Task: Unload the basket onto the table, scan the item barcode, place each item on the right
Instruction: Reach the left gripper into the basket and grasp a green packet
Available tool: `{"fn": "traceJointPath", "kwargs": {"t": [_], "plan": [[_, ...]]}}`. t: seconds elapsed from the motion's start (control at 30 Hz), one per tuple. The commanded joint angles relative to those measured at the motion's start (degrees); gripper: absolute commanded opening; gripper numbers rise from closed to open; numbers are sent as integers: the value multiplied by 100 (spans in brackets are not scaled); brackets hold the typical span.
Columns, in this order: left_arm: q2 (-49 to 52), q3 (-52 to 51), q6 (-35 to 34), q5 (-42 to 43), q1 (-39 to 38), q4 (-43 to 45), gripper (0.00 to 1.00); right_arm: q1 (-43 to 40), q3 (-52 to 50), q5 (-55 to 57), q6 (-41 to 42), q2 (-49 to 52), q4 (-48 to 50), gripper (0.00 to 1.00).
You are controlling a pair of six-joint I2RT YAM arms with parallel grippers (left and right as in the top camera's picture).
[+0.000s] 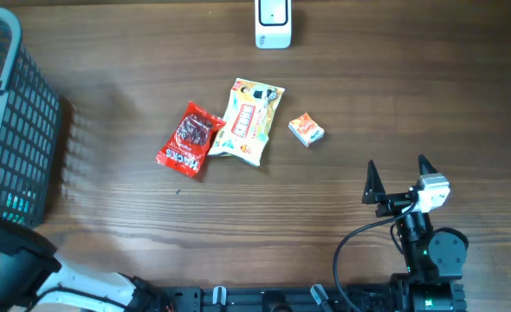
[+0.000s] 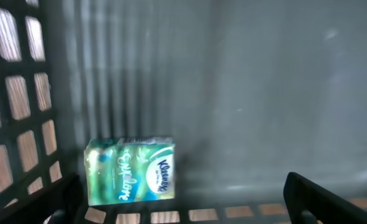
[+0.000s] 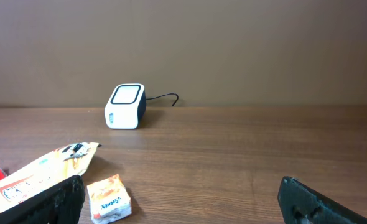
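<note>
Jaws of the left gripper (image 2: 180, 202) stand spread wide over a green Kleenex tissue pack (image 2: 130, 171) that lies free on the floor of the grey plastic mesh basket (image 1: 13, 130). Equally spread and empty, the right gripper (image 1: 397, 171) faces the small orange box (image 1: 307, 130) and the white cube-shaped scanner (image 1: 273, 23).

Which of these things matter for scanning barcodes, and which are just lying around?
For the job:
- scanner
- red packet
- yellow packet
- orange box
- tissue pack inside the basket, about to be grasped

Lying about:
- basket
</note>
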Motion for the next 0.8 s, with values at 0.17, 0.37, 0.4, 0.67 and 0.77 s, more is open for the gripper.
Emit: {"fn": "traceJointPath", "kwargs": {"t": [0.17,0.37,0.4,0.67,0.77], "plan": [[638,-35,-50,-59,11,-428,100,-20,-9,52,-33,-26,31,100],[713,-35,-46,-59,11,-516,100,-20,-9,52,-33,-26,31,100],[713,-59,-26,-61,9,-527,99,-20,-9,52,-33,-26,31,100],[715,-883,129,-101,11,70,94,-20,-9,52,-35,-26,31,100],[713,-896,164,-101,11,160,89,-20,-9,52,-31,-26,31,100]]}}
